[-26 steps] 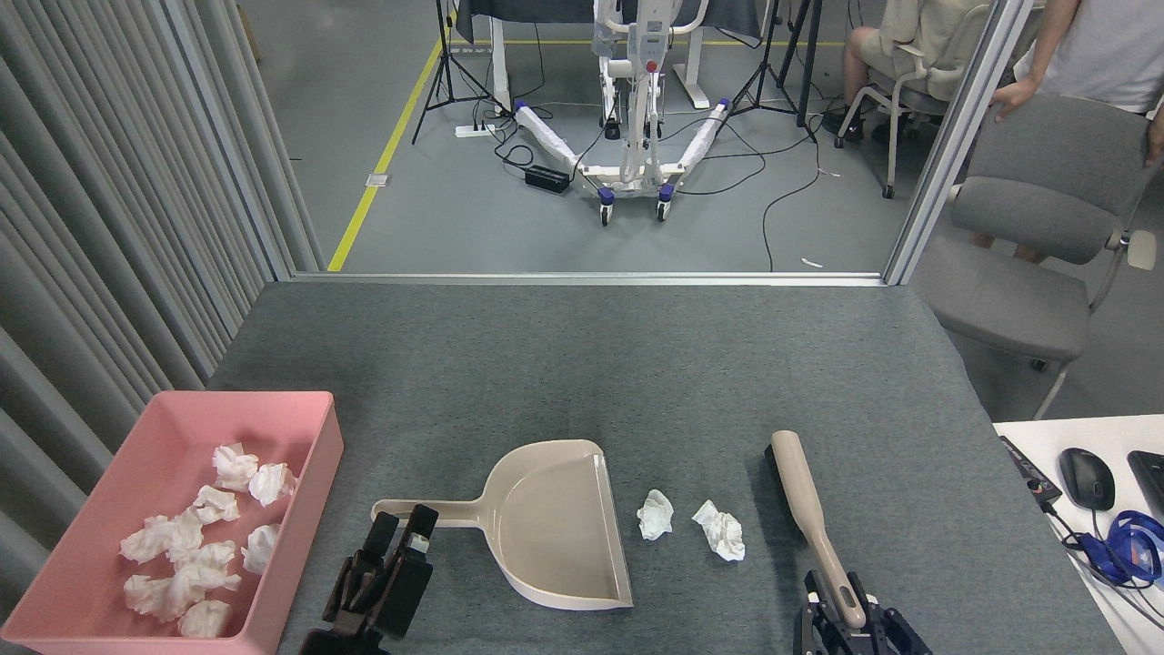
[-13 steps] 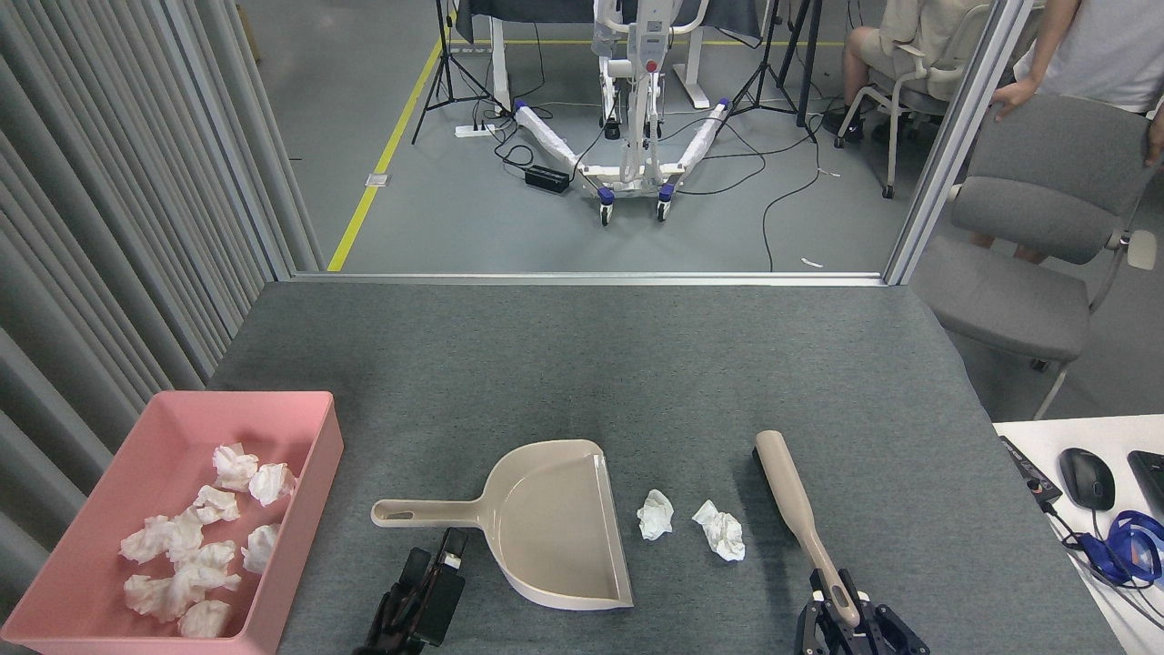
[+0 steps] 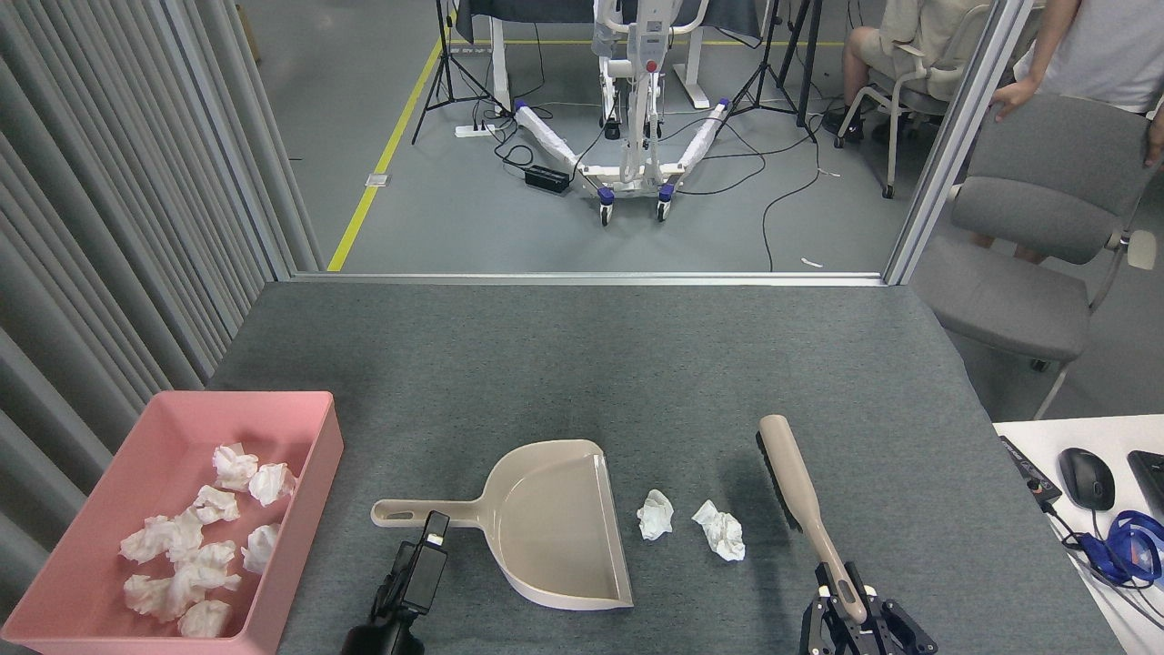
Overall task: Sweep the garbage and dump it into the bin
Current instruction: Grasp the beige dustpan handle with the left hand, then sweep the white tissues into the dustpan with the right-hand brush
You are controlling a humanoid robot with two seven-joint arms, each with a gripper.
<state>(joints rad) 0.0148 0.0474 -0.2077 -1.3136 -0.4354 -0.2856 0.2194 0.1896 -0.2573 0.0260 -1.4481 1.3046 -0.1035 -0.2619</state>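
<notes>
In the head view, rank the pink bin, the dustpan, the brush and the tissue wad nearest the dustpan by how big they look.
1. pink bin
2. dustpan
3. brush
4. tissue wad, clearly smallest

Left pincer (image 3: pixel 427 544) edge-on, open; bin (image 3: pixel 314 473) corner cropped.

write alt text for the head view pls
Right end effector holds a beige brush beside two tissue wads lying by a dustpan on grey felt; left end effector sits near the dustpan handle, with a pink bin of wads far left.
</notes>
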